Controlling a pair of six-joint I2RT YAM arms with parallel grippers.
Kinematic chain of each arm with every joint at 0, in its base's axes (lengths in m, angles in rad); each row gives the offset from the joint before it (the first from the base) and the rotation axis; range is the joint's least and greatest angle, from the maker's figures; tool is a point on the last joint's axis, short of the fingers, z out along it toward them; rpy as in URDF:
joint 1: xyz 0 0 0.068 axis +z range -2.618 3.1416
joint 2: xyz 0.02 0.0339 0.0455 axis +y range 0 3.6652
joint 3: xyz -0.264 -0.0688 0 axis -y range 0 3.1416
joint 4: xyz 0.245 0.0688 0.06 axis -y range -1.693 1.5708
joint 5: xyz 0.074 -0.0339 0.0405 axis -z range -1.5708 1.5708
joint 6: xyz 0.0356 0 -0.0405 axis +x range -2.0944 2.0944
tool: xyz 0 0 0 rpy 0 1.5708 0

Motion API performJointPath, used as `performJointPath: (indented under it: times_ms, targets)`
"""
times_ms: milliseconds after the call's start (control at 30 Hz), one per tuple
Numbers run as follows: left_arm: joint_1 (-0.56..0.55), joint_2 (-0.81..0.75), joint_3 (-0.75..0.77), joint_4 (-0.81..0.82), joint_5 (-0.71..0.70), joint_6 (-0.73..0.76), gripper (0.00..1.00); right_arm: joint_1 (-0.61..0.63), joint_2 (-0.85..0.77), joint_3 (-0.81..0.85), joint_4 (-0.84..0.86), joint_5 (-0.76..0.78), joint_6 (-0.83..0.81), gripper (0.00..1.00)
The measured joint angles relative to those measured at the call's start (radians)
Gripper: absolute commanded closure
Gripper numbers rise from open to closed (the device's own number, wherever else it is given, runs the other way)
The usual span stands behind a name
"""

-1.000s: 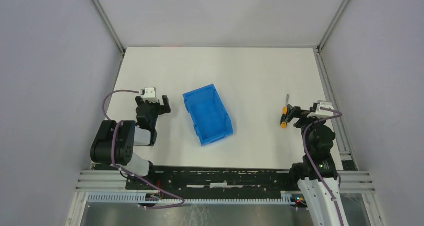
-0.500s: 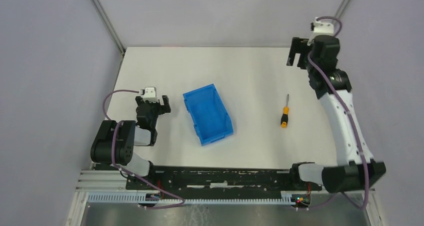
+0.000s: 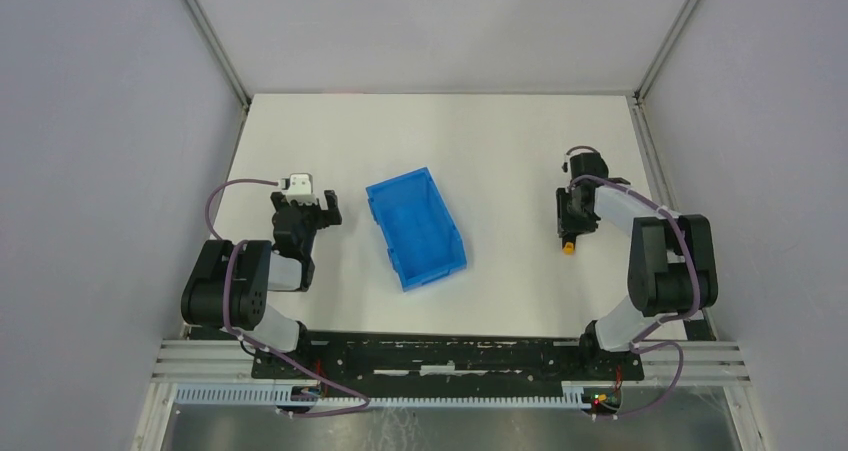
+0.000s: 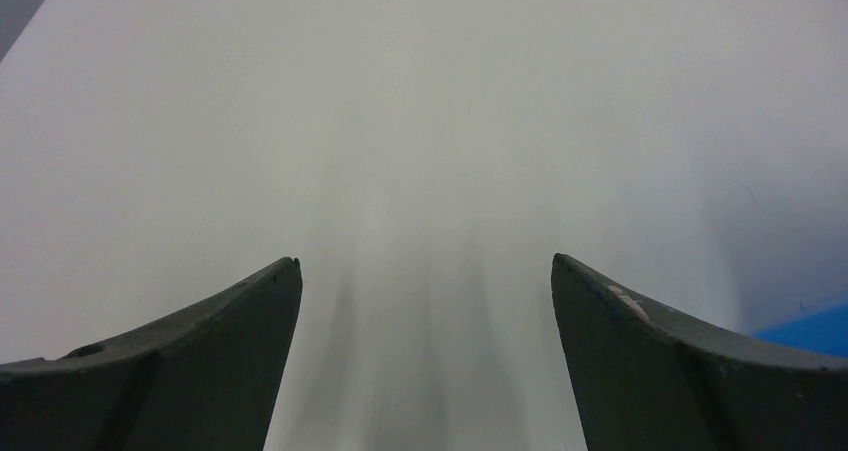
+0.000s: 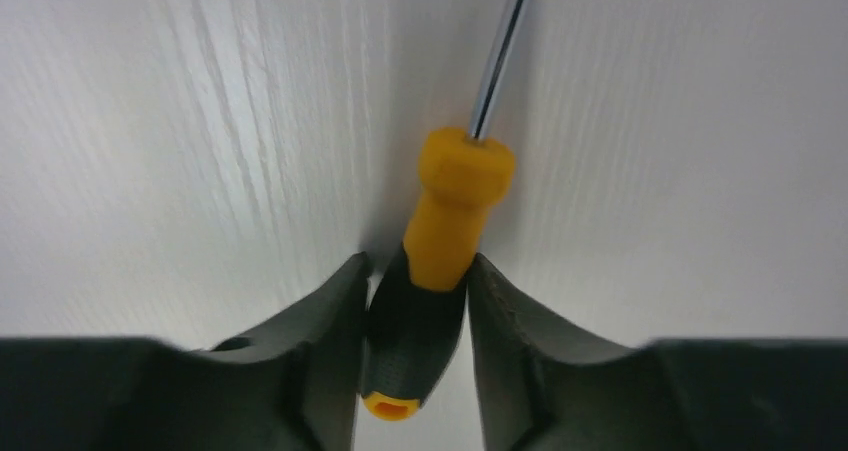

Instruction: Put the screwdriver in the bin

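Note:
The screwdriver (image 5: 455, 201) lies flat on the white table, metal shaft pointing away from me and its black-and-orange handle between my right fingers. My right gripper (image 5: 418, 263) is shut on the black part of the handle, both pads touching it. From above, the right gripper (image 3: 573, 214) covers most of the screwdriver (image 3: 568, 248), leaving only the orange butt end showing. The blue bin (image 3: 415, 226) stands at the table's middle, well left of it. My left gripper (image 3: 322, 209) rests open left of the bin, with nothing between its fingers (image 4: 250, 311).
A corner of the bin (image 4: 810, 331) shows at the right edge of the left wrist view. Grey walls and metal frame posts (image 3: 210, 41) enclose the table. The black base rail (image 3: 440, 356) runs along the near edge.
The right arm came down from the far right corner onto the screwdriver, and its jaws closed on the handle. The left arm, the bin and the screwdriver kept their places.

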Motion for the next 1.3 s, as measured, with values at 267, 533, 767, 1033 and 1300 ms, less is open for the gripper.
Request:
performJointPath:
  times_ms: [267, 533, 767, 1033, 1300]
  targets:
    - [0.000, 0.000, 0.000, 0.000, 0.000, 0.000, 0.00, -0.008, 0.027, 0.113, -0.067, -0.004, -0.020, 1.00]
    - [0.000, 0.000, 0.000, 0.000, 0.000, 0.000, 0.00, -0.006, -0.028, 0.541, -0.354, 0.019, -0.043, 1.00]
    - [0.000, 0.000, 0.000, 0.000, 0.000, 0.000, 0.00, 0.168, -0.148, 0.630, -0.437, 0.072, 0.041, 1.00]
    - [0.000, 0.000, 0.000, 0.000, 0.000, 0.000, 0.00, 0.753, -0.007, 0.763, -0.333, 0.058, 0.137, 1.00]
    - [0.000, 0.000, 0.000, 0.000, 0.000, 0.000, 0.00, 0.892, 0.154, 0.698, -0.220, 0.063, 0.145, 1.00]
